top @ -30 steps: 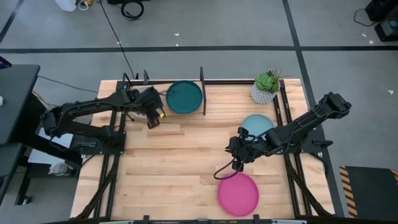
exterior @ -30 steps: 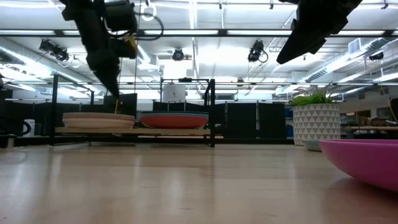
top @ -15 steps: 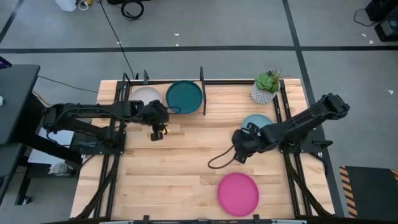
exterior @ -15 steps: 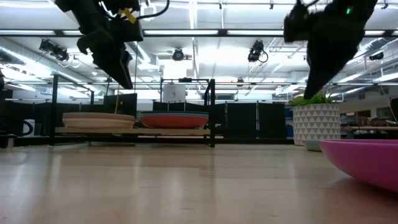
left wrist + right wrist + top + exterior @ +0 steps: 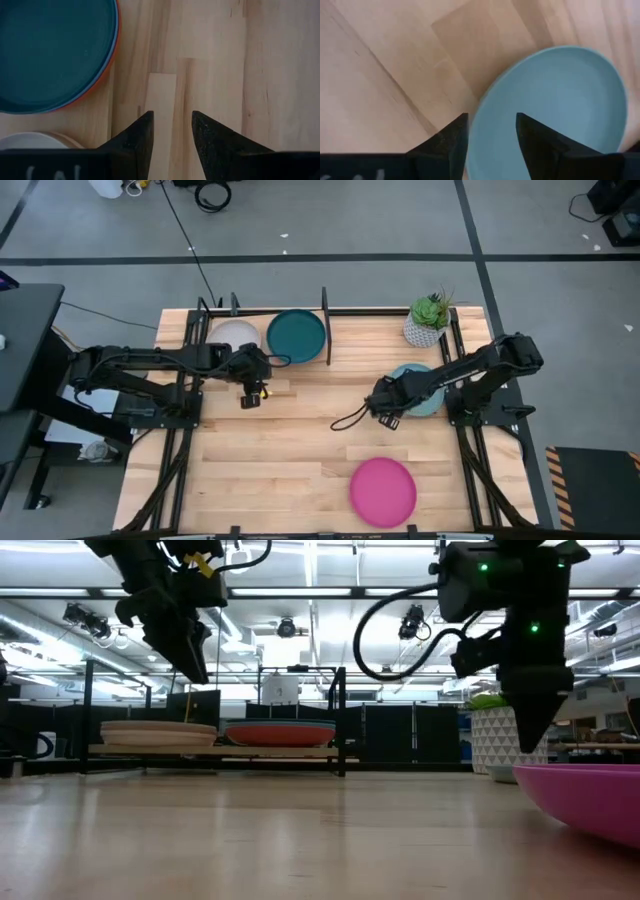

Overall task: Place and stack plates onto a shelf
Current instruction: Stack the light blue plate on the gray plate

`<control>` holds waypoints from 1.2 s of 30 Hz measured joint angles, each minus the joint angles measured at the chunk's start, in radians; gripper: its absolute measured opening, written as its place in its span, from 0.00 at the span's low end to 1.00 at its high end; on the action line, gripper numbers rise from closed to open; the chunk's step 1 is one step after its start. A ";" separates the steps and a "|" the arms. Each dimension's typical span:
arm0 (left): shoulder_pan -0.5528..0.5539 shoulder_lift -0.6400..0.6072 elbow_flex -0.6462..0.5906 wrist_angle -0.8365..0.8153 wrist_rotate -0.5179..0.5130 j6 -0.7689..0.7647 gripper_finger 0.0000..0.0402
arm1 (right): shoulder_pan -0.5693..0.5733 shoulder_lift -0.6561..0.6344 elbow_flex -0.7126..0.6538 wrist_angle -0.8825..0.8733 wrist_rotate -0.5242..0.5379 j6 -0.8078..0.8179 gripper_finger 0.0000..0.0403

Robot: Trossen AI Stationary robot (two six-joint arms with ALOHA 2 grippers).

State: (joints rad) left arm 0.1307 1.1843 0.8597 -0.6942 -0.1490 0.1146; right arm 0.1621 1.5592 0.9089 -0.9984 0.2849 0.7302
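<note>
The worktop [image 5: 270, 450] carries everything. Along its far edge stands the shelf [image 5: 325, 330], its long axis running left to right, with two stacks side by side: a teal plate [image 5: 296, 336] topping one over orange and blue rims, and a pale grey plate [image 5: 233, 335] topping the other. A magenta plate [image 5: 382, 491] lies flat near the front edge. A pale blue plate [image 5: 420, 386] lies flat by the potted plant [image 5: 428, 319]. The right pincer [image 5: 385, 406] hangs open over that plate's rim. The left pincer [image 5: 250, 394] hangs open just before the shelf.
</note>
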 joint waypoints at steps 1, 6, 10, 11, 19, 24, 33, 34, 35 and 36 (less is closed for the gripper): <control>0.000 0.000 0.000 0.001 0.000 0.000 0.35 | -0.011 -0.008 0.000 0.002 -0.020 -0.011 0.43; 0.000 0.000 0.000 0.001 0.000 0.000 0.35 | -0.070 -0.006 -0.011 0.029 -0.110 -0.032 0.43; 0.000 0.000 0.000 0.001 0.000 0.000 0.35 | -0.103 -0.004 -0.038 0.049 -0.143 -0.033 0.40; 0.000 0.000 0.000 0.001 0.000 0.000 0.35 | -0.109 -0.003 -0.040 0.052 -0.150 -0.034 0.40; 0.000 0.000 0.000 0.003 0.000 0.001 0.35 | -0.150 -0.003 -0.043 0.094 -0.227 -0.087 0.29; 0.000 0.000 0.000 0.003 0.000 0.001 0.35 | -0.158 -0.003 -0.082 0.149 -0.260 -0.098 0.19; 0.000 0.000 0.000 0.026 0.001 0.001 0.35 | -0.158 -0.004 -0.103 0.161 -0.251 -0.108 0.09; 0.000 0.000 0.000 0.032 0.004 0.001 0.35 | -0.158 -0.004 -0.103 0.161 -0.251 -0.115 0.07; 0.000 0.000 0.000 0.038 0.015 0.002 0.35 | -0.158 -0.004 -0.102 0.161 -0.252 -0.124 0.05; -0.001 0.000 0.000 0.042 0.030 0.007 0.35 | -0.158 -0.005 -0.102 0.161 -0.254 -0.131 0.03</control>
State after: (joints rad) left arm 0.1296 1.1843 0.8597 -0.6526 -0.1191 0.1220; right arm 0.0040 1.5543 0.8070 -0.8371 0.0311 0.5996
